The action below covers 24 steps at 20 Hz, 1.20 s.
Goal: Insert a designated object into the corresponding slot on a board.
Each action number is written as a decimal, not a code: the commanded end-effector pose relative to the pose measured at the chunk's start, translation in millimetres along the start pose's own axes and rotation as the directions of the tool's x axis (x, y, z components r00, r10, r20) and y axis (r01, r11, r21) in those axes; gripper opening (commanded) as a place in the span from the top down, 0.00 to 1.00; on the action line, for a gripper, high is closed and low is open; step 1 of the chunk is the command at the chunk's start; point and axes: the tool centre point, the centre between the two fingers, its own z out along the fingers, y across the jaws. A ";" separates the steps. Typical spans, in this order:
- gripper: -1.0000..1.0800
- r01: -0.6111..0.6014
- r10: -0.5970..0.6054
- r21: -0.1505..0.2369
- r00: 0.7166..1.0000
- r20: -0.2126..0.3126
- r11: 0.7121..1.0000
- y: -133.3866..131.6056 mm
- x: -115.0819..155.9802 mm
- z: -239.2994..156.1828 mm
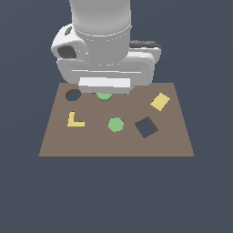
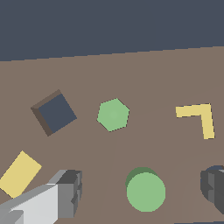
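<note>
The green round disc (image 2: pixel 145 191) stands on the brown board (image 2: pixel 144 74). In the exterior view the disc (image 1: pixel 104 96) is half hidden under the arm's hand near the board's far edge. My gripper (image 2: pixel 142 191) is open, with one finger (image 2: pixel 65 194) on each side of the disc and not touching it. The dark round hole (image 1: pixel 73 95) lies just to the exterior view's left of the disc, near the far left corner. In the wrist view the hole does not show clearly.
On the board (image 1: pixel 173 141) lie a green hexagon (image 1: pixel 115 124), a yellow L-piece (image 1: pixel 74 120), a yellow rectangle (image 1: pixel 159 101) and a dark square diamond-turned hole (image 1: pixel 146 127). The white arm body (image 1: pixel 104 50) looms over the board's far edge.
</note>
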 end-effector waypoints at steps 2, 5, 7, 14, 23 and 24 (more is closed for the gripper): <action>0.04 0.012 -0.012 -0.003 1.000 0.006 1.000 5.1 -14.4 16.9; 0.04 0.027 -0.027 -0.006 1.000 0.011 1.000 11.1 -30.8 36.1; 0.04 0.037 -0.037 -0.008 0.999 0.015 0.999 15.4 -41.7 49.2; 0.04 0.063 -0.063 -0.014 0.998 0.025 0.998 27.7 -69.5 83.5; 0.04 0.070 -0.070 -0.016 0.997 0.030 0.997 32.0 -77.6 94.8; 0.04 0.070 -0.070 -0.016 0.997 0.030 0.997 32.1 -77.6 95.8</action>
